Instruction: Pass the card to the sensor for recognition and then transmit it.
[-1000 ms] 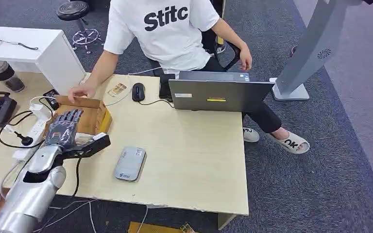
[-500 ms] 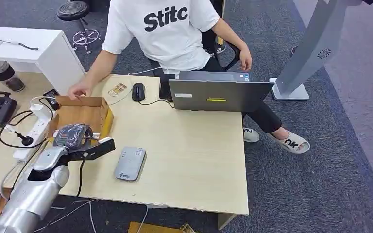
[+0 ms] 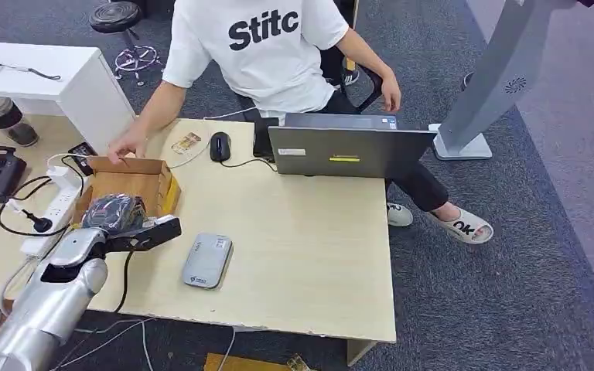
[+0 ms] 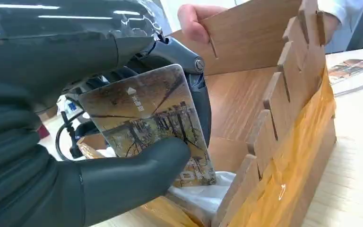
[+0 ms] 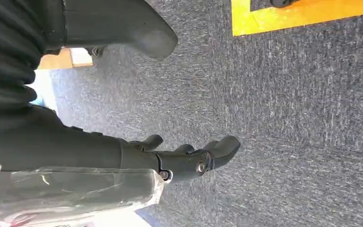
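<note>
My left hand [image 3: 114, 213] hovers over the near end of the open wooden box [image 3: 133, 177] on the desk. In the left wrist view the left hand [image 4: 75, 156] pinches a brown printed card [image 4: 149, 118] between thumb and fingers, just above the box's slotted wall [image 4: 283, 109]. The grey card sensor [image 3: 207, 260] lies flat on the desk, to the right of my left hand. My right hand [image 5: 179, 158] hangs over the carpet with fingers apart and nothing in it.
A person in a white shirt [image 3: 267, 42] sits across the desk, one hand [image 3: 128, 144] on the box's far edge. A laptop [image 3: 348, 151], mouse [image 3: 220, 145], power strip [image 3: 56, 202] and cables lie on the desk. A grey stand [image 3: 487, 93] rises at the right.
My left hand went from spread flat over the box to curled around the card, and it has lowered slightly. The person's hand stays on the box's far edge.
</note>
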Controlling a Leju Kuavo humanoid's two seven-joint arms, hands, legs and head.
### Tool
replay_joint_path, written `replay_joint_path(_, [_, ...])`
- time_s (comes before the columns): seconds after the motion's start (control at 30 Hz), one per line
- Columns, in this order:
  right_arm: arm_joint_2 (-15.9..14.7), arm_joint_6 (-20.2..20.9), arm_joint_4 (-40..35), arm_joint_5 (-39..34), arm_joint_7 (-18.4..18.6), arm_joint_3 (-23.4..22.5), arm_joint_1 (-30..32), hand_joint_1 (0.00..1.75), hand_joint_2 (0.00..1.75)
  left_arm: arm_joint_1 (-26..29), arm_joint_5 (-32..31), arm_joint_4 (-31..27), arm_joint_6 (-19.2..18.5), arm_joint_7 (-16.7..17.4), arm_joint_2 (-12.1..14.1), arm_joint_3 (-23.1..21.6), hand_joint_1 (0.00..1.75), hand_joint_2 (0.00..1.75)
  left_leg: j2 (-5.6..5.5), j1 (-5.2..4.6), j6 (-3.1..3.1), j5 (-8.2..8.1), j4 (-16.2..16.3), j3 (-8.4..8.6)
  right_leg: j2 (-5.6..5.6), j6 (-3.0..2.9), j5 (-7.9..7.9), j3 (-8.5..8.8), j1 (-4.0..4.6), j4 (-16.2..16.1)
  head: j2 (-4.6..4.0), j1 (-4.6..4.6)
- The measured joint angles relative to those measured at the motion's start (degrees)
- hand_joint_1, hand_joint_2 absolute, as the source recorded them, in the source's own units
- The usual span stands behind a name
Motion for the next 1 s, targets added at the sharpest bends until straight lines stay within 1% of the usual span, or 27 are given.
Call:
replay_joint_path(0.13, [0.0, -0.02, 0.0, -0.02, -0.17, 0.0, 0.03, 0.0, 1.75, -0.83, -0.98, -0.04, 0.77, 0.61, 0.81, -0.76, 1.75, 1.75, 0.0, 0.01, 0.0, 0.0, 0.0, 0.0, 0.0, 0.0, 0.0, 0.0, 0.0, 0.0, 0.0, 0.0])
replay_joint_path(0.37, [0.0, -0.22, 0.0, -0.04, -0.2, 0.0, 0.08, 0.0, 1.75, -4.69, -3.39, -1.47, 1.2, 1.46, 3.15, -1.05, 1.75, 1.75, -0.02, 0.01, 0.0, 0.01, 0.01, 0.01, -0.02, 0.0, 0.0, 0.01, 0.0, 0.01, 0.0, 0.02])
replay_joint_path(0.6, [0.0, -0.35, 0.0, -0.04, -0.33, -0.02, 0.09, 0.0, 1.75, -5.73, -3.47, -2.05, 1.22, 1.49, 3.78, -1.07, 1.75, 1.75, -0.02, 0.0, 0.0, 0.01, 0.01, 0.0, -0.01, 0.0, 0.0, 0.01, 0.0, 0.01, 0.0, 0.02])
replay_joint_path(0.73, [0.0, -0.57, 0.0, 0.02, -0.55, -0.02, 0.13, 0.0, 1.75, -6.39, -5.29, -2.3, 2.4, 2.4, 4.26, -1.2, 1.75, 1.75, -0.01, 0.01, 0.0, 0.01, 0.01, 0.0, 0.0, 0.0, 0.0, -0.01, 0.0, 0.01, 0.0, 0.02])
replay_joint_path(0.87, [0.0, -0.83, 0.0, 0.28, -0.57, -0.02, 0.12, 0.0, 1.75, -10.56, -6.31, -2.34, 2.95, 3.32, 5.16, -1.38, 1.75, 1.75, -0.06, 0.01, 0.0, 0.02, 0.05, -0.02, -0.07, 0.0, 0.0, 0.0, 0.01, 0.01, 0.0, 0.02])
replay_joint_path(0.97, [0.0, -0.83, 0.0, 1.05, -0.46, -0.02, 0.11, 0.0, 1.75, -13.82, -6.69, -2.27, 2.97, 3.45, 5.16, -1.42, 1.75, 1.75, -0.02, 0.01, 0.0, 0.02, 0.05, -0.01, -0.02, -0.01, 0.02, 0.0, 0.01, 0.01, 0.0, 0.02])
replay_joint_path(1.0, [0.0, -0.83, 0.0, 1.07, -0.46, -0.02, 0.12, 0.0, 1.75, -15.07, -6.86, -1.84, 3.01, 3.54, 5.05, -1.62, 1.75, 1.75, -0.02, 0.04, 0.0, 0.02, 0.06, -0.04, -0.02, -0.01, 0.02, -0.02, 0.01, 0.02, 0.0, -0.11])
